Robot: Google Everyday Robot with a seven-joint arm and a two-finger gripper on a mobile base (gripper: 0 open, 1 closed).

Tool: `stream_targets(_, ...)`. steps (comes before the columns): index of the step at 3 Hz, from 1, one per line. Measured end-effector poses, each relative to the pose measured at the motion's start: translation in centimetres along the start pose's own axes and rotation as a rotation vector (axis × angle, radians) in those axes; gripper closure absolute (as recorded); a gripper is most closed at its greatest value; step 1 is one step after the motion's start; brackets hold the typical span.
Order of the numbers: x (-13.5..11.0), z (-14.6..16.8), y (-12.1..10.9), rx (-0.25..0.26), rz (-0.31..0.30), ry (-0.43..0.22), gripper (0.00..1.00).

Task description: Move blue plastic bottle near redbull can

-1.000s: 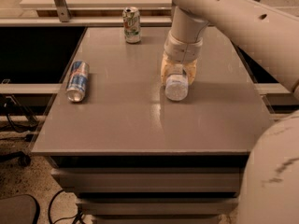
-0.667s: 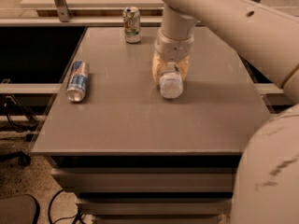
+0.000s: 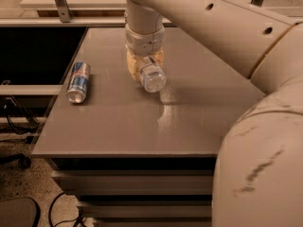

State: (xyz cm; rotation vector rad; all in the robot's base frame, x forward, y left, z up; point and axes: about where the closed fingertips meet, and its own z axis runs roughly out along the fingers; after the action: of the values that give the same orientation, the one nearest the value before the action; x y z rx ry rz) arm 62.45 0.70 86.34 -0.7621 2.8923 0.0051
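The blue plastic bottle (image 3: 152, 77) is held in my gripper (image 3: 144, 67), its clear end pointing toward the camera, just above the grey table (image 3: 189, 108) near its middle. The gripper is shut on the bottle, coming down from the arm overhead. The redbull can (image 3: 78, 82) lies on its side near the table's left edge, about a can's length to the left of the bottle.
The arm's large white links fill the right side and top of the view. A pale shelf with a metal post (image 3: 60, 4) stands behind the table. Cables lie on the floor at the lower left. The green-and-white can is hidden behind the arm.
The gripper has carried the bottle to the left across the table, closer to the redbull can. The arm now hides the can at the back.
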Motion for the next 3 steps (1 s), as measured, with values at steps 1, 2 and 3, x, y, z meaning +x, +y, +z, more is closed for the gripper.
stream_targets(1,0.0,0.0,0.0,-0.001,0.004,-0.002,1.00)
stream_targets(2,-0.2,0.3,0.2,-0.001,0.018,0.000,1.00)
stream_targets(3,-0.3,0.4,1.7,-0.011,0.070,0.025,1.00)
